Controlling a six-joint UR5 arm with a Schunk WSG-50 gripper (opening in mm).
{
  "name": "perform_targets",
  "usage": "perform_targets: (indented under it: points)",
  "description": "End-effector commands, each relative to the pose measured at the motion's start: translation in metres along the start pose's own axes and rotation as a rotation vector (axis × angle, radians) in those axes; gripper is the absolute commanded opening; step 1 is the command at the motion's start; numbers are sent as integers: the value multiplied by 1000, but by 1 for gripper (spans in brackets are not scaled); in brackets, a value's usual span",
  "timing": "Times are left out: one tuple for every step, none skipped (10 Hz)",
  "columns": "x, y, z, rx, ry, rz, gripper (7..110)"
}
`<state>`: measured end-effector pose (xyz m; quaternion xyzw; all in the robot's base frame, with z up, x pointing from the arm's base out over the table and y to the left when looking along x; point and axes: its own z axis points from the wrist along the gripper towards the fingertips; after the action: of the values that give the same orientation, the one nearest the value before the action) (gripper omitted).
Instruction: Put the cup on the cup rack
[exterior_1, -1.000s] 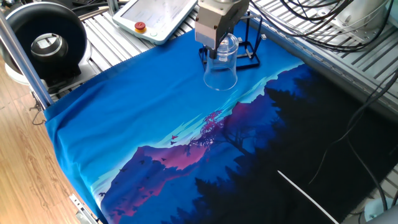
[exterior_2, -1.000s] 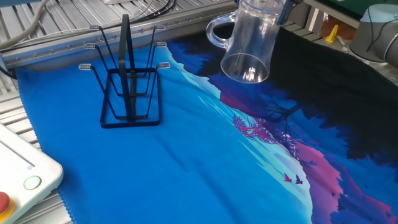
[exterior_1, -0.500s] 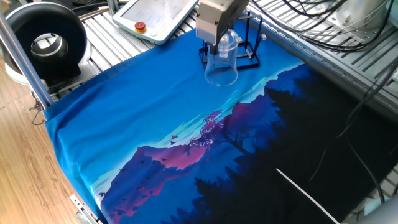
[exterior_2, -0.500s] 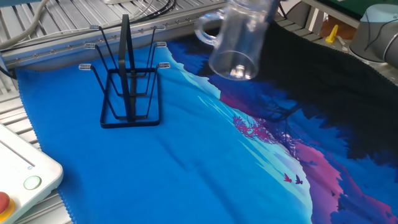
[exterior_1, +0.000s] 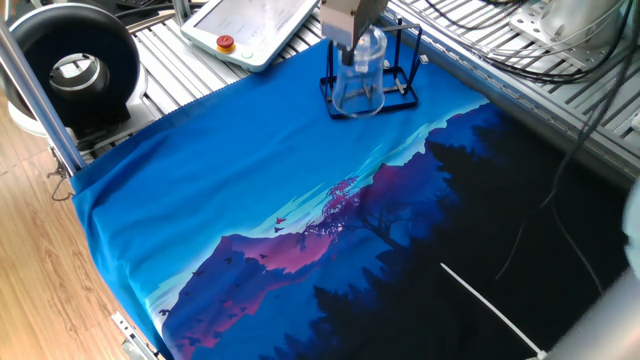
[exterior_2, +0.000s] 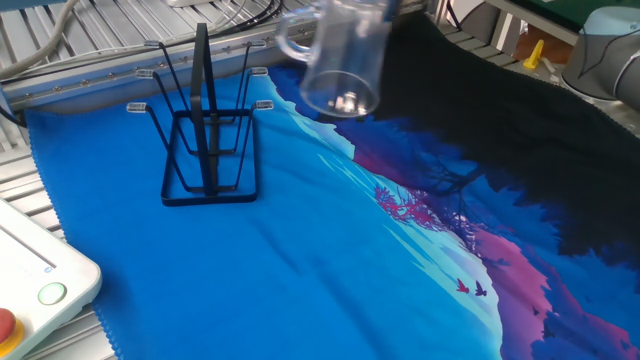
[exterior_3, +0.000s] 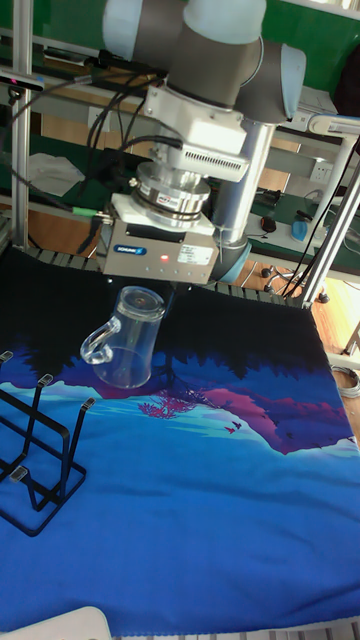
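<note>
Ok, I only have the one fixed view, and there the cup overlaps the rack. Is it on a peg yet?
Observer: No. In the other fixed view the cup hangs in the air beside the cup rack and touches no peg.
Operator: Which way does the handle face?
Observer: In the tall fixed view the handle sticks out on the side toward the rack.
Operator: Is the cup straight up and down?
Observer: No. The tall fixed view shows it tilted, with the mouth lowest.
</note>
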<state>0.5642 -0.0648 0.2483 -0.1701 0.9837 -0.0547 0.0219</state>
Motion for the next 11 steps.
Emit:
perform_targets:
  points:
    - [-18,-25,10,4,-11,-30,22]
    - [-21,-33,12,23,-7,-35,22]
    - [-23,-39,13,39,-11,-40,22]
    - [-23,-43,11,44,-15,-41,22]
    - [-24,-47,9,45,-18,-41,22]
    - [-25,-48,9,39,-20,-40,22]
    - [-23,-48,8,38,-18,-37,22]
    - [-18,-45,6,27,-10,-36,22]
    - [-11,-49,2,34,2,-46,22]
    - [0,-51,0,32,13,-61,22]
    - [8,-55,0,35,20,-80,22]
